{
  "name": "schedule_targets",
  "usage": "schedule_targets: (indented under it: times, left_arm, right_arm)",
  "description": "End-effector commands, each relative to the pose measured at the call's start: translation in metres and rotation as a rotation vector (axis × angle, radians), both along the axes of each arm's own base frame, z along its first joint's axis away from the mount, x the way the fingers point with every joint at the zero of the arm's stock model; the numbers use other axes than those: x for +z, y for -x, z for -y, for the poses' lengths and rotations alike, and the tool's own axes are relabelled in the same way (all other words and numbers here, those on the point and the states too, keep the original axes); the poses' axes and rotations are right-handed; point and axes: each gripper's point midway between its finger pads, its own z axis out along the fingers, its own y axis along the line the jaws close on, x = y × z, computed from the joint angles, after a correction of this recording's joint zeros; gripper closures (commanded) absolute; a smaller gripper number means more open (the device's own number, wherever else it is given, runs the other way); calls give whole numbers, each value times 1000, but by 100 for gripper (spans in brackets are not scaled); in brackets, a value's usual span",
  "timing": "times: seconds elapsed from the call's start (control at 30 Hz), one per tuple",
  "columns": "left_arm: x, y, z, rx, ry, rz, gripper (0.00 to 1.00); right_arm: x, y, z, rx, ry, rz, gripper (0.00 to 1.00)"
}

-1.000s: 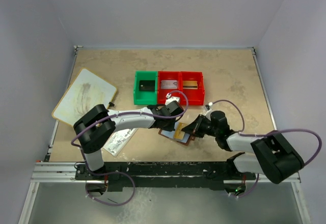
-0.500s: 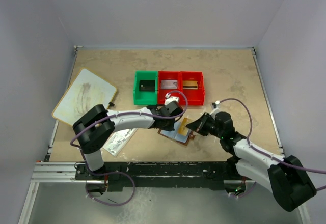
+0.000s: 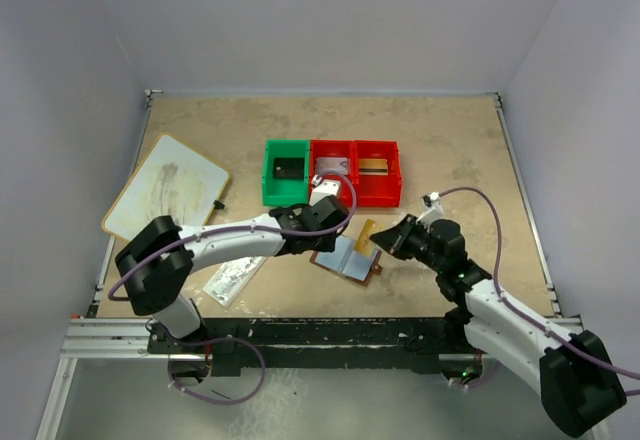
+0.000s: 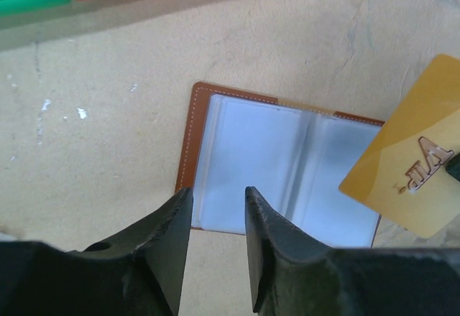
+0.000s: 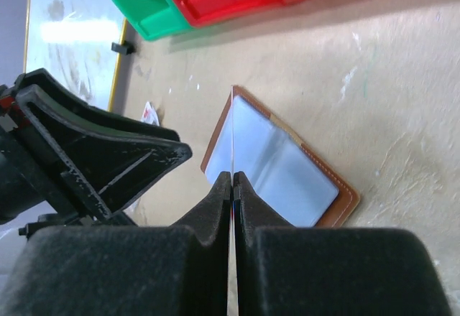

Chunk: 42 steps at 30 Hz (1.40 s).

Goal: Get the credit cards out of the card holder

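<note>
Bins (image 3: 332, 145) each hold a card (image 3: 287, 167); right tool (image 5: 232, 179) clamps gold card (image 4: 402, 179) beside open card holder (image 4: 259, 161); left tool (image 4: 218, 192) apart.

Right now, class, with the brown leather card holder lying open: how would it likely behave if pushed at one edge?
The brown leather card holder probably slides rather than rolls or tips, since it lies flat. It may fold at its centre crease. Its thinness suggests it is light.

Bright, even light with soft shadows; wrist views blur close up.
</note>
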Motion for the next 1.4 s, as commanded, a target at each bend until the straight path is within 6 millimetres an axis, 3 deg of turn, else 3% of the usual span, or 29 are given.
schedule_targets:
  times: [0.0, 0.33, 0.43, 0.57, 0.7, 0.93, 1.03, 1.13, 1.27, 1.37]
  left_arm:
    - [36, -19, -18, 101, 7, 139, 62]
    - [73, -46, -90, 309, -125, 286, 29]
    - [74, -56, -115, 363, -146, 263, 27]
    - [92, -66, -147, 438, -183, 301, 24]
    - [114, -71, -177, 501, -210, 353, 17]
    - [142, -68, -215, 539, -335, 456, 16]
    - [143, -63, -224, 542, -374, 464, 16]
    - [135, -60, -226, 554, -349, 465, 16]
    - [117, -53, -228, 558, -309, 458, 16]
    - [124, -52, -229, 549, -310, 471, 16]
  right_arm:
    - [42, -30, 17, -85, 131, 196, 100]
    - [85, -64, 65, -226, 472, 396, 100]
    - [91, -73, 76, -252, 562, 409, 100]
    - [93, -82, 81, -245, 651, 423, 100]
    - [95, -92, 78, -210, 719, 434, 100]
    - [100, -118, 72, -130, 860, 478, 100]
    - [96, -128, 56, -10, 901, 531, 100]
    - [89, -144, 51, 31, 965, 562, 100]
    - [99, -161, 37, 146, 1050, 674, 100]
    - [98, -167, 24, 268, 1100, 759, 100]
